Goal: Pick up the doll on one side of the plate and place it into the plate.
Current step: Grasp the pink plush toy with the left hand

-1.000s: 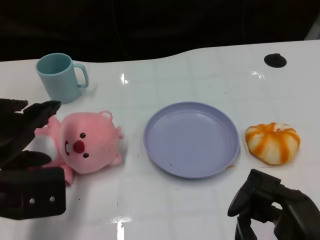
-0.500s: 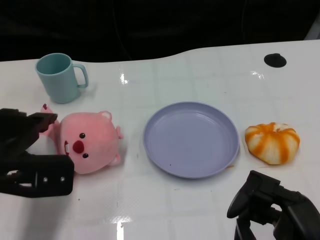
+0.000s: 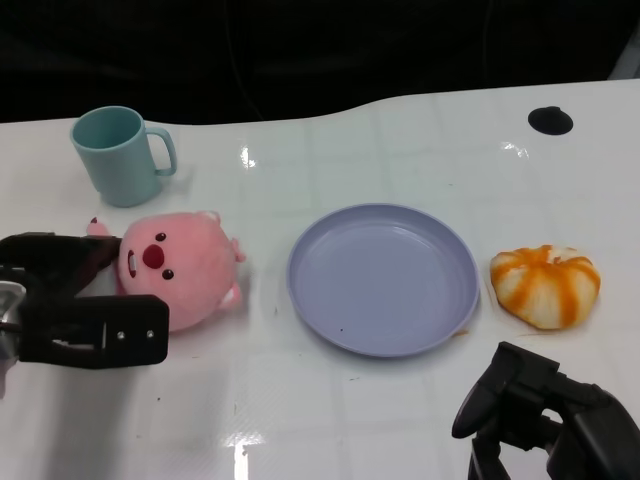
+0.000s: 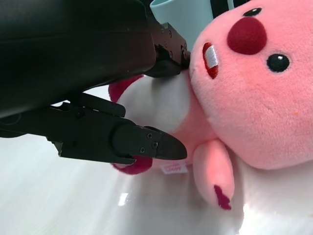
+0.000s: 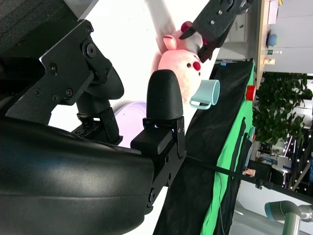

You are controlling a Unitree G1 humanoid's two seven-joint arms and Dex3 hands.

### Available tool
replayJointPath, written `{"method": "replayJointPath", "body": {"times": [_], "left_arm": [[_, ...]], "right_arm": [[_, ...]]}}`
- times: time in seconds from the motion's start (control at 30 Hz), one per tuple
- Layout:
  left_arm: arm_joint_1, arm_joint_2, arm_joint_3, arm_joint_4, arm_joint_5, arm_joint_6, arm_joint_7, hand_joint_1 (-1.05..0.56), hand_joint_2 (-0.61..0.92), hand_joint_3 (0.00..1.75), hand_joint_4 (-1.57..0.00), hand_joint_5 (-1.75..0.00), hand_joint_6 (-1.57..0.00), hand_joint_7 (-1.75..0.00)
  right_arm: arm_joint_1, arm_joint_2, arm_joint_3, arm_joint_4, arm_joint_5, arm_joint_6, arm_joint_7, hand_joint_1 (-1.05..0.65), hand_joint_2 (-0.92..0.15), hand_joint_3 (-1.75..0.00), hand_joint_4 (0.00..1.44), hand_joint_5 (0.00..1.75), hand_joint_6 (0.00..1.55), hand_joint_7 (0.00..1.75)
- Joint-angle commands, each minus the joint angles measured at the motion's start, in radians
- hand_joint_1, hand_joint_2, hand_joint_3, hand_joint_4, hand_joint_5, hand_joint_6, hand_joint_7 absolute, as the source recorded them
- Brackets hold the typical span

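About to grip the pink doll (image 3: 180,268) with the left hand (image 3: 75,300), left of the plate (image 3: 383,278), on the table. Right hand (image 3: 545,415) raised, holding nothing, fingers apart. Left wrist: fingers (image 4: 146,144) around doll (image 4: 254,93).

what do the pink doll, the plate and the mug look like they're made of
Pink doll: soft plush fabric, going by the fuzzy matte nap and sewn limbs in the left wrist view. Plate: probably plastic; smooth lavender surface with a faint sheen along its rim. Mug: likely plastic too, uniform pale teal with a matte finish, though glazed ceramic can't be excluded.
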Motion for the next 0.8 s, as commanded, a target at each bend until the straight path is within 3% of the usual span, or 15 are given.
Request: {"method": "replayJointPath", "body": {"times": [0.03, 0.1, 0.13, 0.17, 0.2, 0.23, 0.3, 0.33, 0.43, 0.47, 0.53, 0.57, 0.67, 0.8], "left_arm": [[0.000, -0.033, -0.029, 0.121, -0.012, -0.034, 0.055, -0.27, 0.92, 0.05, -0.81, -0.22, -0.87, -0.12], [-0.005, -0.043, -0.034, 0.183, -0.019, -0.081, 0.141, -0.25, 0.92, 0.04, -0.98, -0.42, -1.02, -0.14], [-0.007, -0.045, -0.037, 0.207, -0.021, -0.105, 0.178, -0.22, 0.92, 0.06, -0.89, -1.07, -1.09, -0.36], [-0.007, -0.045, -0.044, 0.225, -0.018, -0.121, 0.208, -0.21, 0.92, 0.06, -0.83, -1.34, -1.02, -0.61], [-0.006, -0.045, -0.048, 0.234, -0.020, -0.136, 0.235, -0.21, 0.92, 0.13, -0.81, -1.54, -0.90, -0.98], [-0.007, -0.046, -0.052, 0.242, -0.022, -0.146, 0.252, -0.22, 0.92, 0.16, -0.78, -1.66, -0.82, -1.00], [-0.005, -0.046, -0.056, 0.248, -0.029, -0.169, 0.302, -0.22, 0.92, 0.15, -0.78, -1.72, -0.81, -1.02], [-0.005, -0.047, -0.058, 0.250, -0.032, -0.176, 0.324, -0.20, 0.92, 0.14, -0.79, -1.74, -0.70, -1.38], [0.001, -0.054, -0.052, 0.238, -0.039, -0.177, 0.422, -0.18, 0.92, 0.18, -0.82, -1.75, -0.61, -1.70], [0.004, -0.058, -0.045, 0.233, -0.047, -0.177, 0.451, -0.17, 0.92, 0.22, -0.84, -1.75, -0.62, -1.72], [0.006, -0.064, -0.033, 0.226, -0.064, -0.176, 0.479, -0.18, 0.75, 0.66, -0.87, -1.75, -0.63, -1.74], [0.008, -0.066, -0.026, 0.220, -0.074, -0.179, 0.487, -0.19, 0.72, 0.76, -0.88, -1.75, -0.64, -1.74], [0.017, -0.072, 0.000, 0.196, -0.106, -0.188, 0.515, -0.17, 0.61, 0.93, -0.91, -1.75, -0.68, -1.75], [0.040, -0.066, 0.040, 0.117, -0.150, -0.179, 0.503, -0.19, 0.57, 1.02, -0.92, -1.75, -0.70, -1.75]], "right_arm": [[0.004, -0.002, -0.002, -0.013, 0.004, 0.008, -0.002, 0.08, -0.40, -1.39, 0.69, 1.75, 0.61, 1.52], [0.005, -0.001, -0.002, -0.014, 0.006, 0.010, -0.002, 0.08, -0.39, -1.39, 0.69, 1.75, 0.61, 1.52], [0.006, -0.001, -0.002, -0.014, 0.006, 0.010, -0.002, 0.08, -0.39, -1.39, 0.69, 1.75, 0.62, 1.52], [0.006, -0.002, -0.003, -0.014, 0.006, 0.007, -0.001, 0.08, -0.39, -1.39, 0.69, 1.75, 0.62, 1.52], [0.006, -0.003, -0.004, -0.014, 0.006, 0.006, -0.001, 0.08, -0.39, -1.39, 0.69, 1.75, 0.62, 1.52], [0.007, -0.003, -0.004, -0.014, 0.005, 0.005, -0.001, 0.08, -0.39, -1.39, 0.69, 1.75, 0.62, 1.52], [0.006, -0.005, -0.006, -0.014, 0.005, 0.005, 0.000, 0.08, -0.39, -1.39, 0.69, 1.75, 0.62, 1.52], [0.006, -0.006, -0.007, -0.014, 0.006, 0.005, 0.001, 0.08, -0.39, -1.39, 0.69, 1.75, 0.62, 1.52], [0.004, -0.008, -0.010, -0.013, 0.007, 0.008, 0.004, 0.07, -0.39, -1.39, 0.68, 1.75, 0.61, 1.51], [0.004, -0.008, -0.010, -0.012, 0.008, 0.009, 0.005, 0.07, -0.39, -1.39, 0.68, 1.75, 0.61, 1.51], [0.004, -0.007, -0.010, -0.012, 0.008, 0.010, 0.006, 0.07, -0.39, -1.39, 0.68, 1.75, 0.61, 1.51], [0.003, -0.006, -0.010, -0.011, 0.009, 0.010, 0.006, 0.07, -0.39, -1.39, 0.69, 1.75, 0.61, 1.51], [0.004, -0.004, -0.008, -0.007, 0.010, 0.002, 0.006, 0.08, -0.39, -1.39, 0.69, 1.75, 0.62, 1.51], [0.005, -0.004, -0.005, -0.007, 0.006, -0.002, 0.005, 0.08, -0.39, -1.39, 0.69, 1.75, 0.62, 1.51]]}}
